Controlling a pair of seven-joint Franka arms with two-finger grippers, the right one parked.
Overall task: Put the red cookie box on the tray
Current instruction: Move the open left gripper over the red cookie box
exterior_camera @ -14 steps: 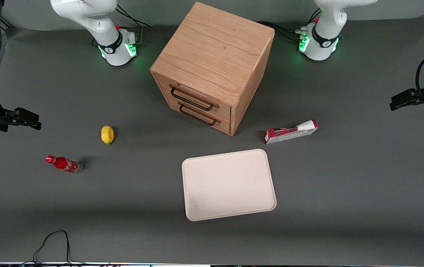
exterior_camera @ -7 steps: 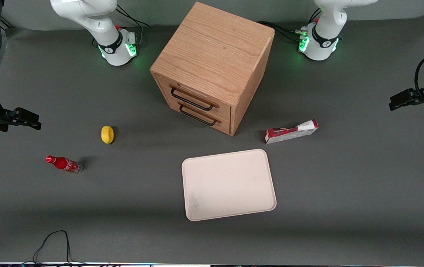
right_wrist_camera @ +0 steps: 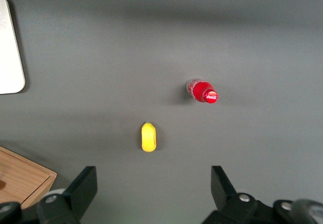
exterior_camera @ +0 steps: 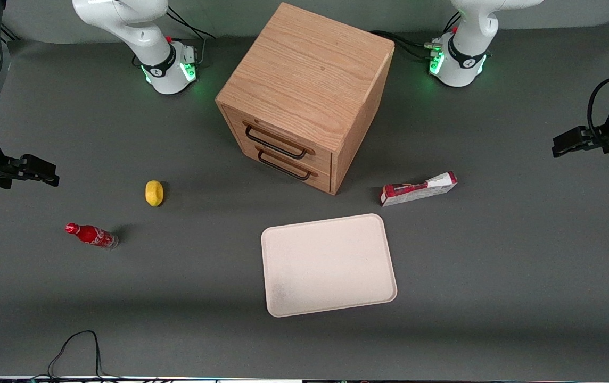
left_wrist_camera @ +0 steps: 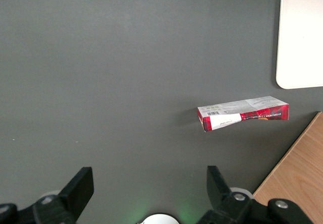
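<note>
Nearest the front camera, a black cable (exterior_camera: 73, 348) is seen looping on the grey table (exterior_camera: 496, 298). Farther in, the tray (exterior_camera: 328, 264) is laid flat on the table, cream-white with rounded corners, and nothing is carried on it. Toward the parked arm's end of the table, a small red bottle (exterior_camera: 91, 234) is seen, and a little farther from the camera a yellow lemon-shaped object (exterior_camera: 154, 192) is set near it.

The red cookie box (exterior_camera: 418, 188) is found on the table just beside the tray's corner, apart from the rim, and slightly farther from the camera than the tray. It is laid on a long side, with its white end pointed toward the working arm's end of the table. Close by, the wooden cabinet (exterior_camera: 304, 96) is stood with two dark-handled drawers (exterior_camera: 278, 154) turned toward the tray.

The gripper (exterior_camera: 559, 149) is held above the table at the working arm's end, well apart from the box and at about the same depth. In the left wrist view its fingers (left_wrist_camera: 78, 188) are spread wide with nothing between them, and the box (left_wrist_camera: 244, 113) is seen lying on the table past them.
</note>
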